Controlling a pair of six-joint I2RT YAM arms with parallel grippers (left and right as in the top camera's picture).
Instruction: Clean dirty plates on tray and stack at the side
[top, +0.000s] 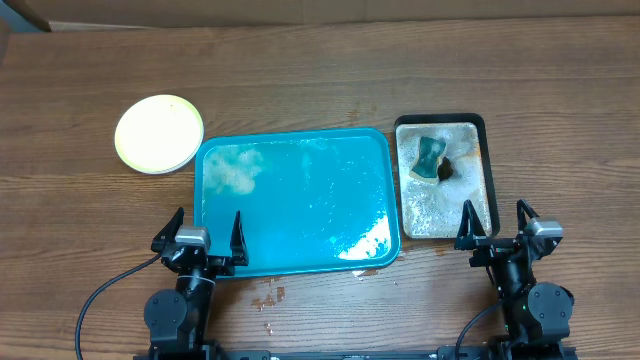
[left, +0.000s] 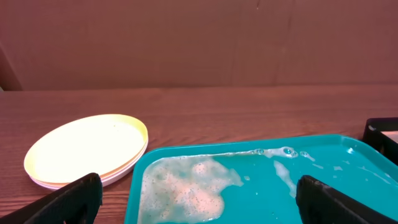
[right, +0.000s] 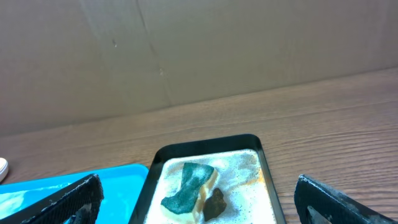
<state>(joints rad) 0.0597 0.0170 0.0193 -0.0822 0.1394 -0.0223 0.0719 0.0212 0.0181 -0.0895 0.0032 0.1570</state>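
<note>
The plates are seen stacked ahead and left of the left gripper, well apart from the right gripper, both held spread and empty.

Left gripper, jaws spread and empty, sits at the near left corner of the tray. A foam patch lies just ahead of it. The plates are stacked farther ahead to its left, off the tray. Right gripper, likewise spread, faces the black tray, which holds a small dark brown lump and a sponge.
</note>
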